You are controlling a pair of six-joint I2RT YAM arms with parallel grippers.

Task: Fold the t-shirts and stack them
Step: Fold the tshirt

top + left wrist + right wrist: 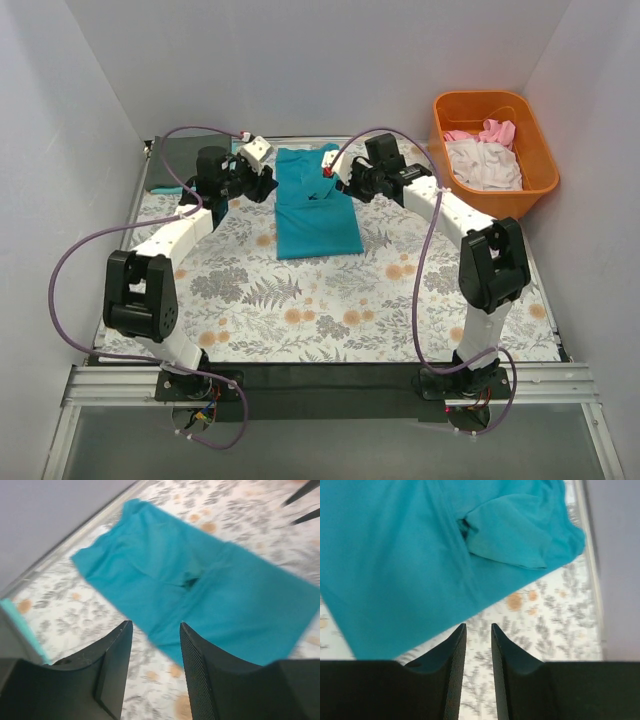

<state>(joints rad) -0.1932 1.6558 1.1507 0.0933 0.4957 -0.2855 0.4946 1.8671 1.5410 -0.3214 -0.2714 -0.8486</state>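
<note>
A teal t-shirt (pixel 316 208) lies folded lengthwise on the floral table covering (pixel 300 300) at the back middle. My left gripper (pixel 266 182) hovers at its left edge, open and empty; in the left wrist view the teal shirt (pixel 210 580) lies just beyond the left gripper (pixel 156 629). My right gripper (pixel 337 181) hovers at the shirt's right edge, its jaws a narrow gap apart with nothing between; in the right wrist view the right gripper (pixel 478 628) is over bare covering beside the teal shirt (pixel 405 555). A dark grey shirt (pixel 178 163) lies at the back left.
An orange tub (pixel 500 105) at the back right holds white shirts (pixel 485 165) and pink shirts (pixel 495 130). White walls close in the back and both sides. Purple cables loop beside both arms.
</note>
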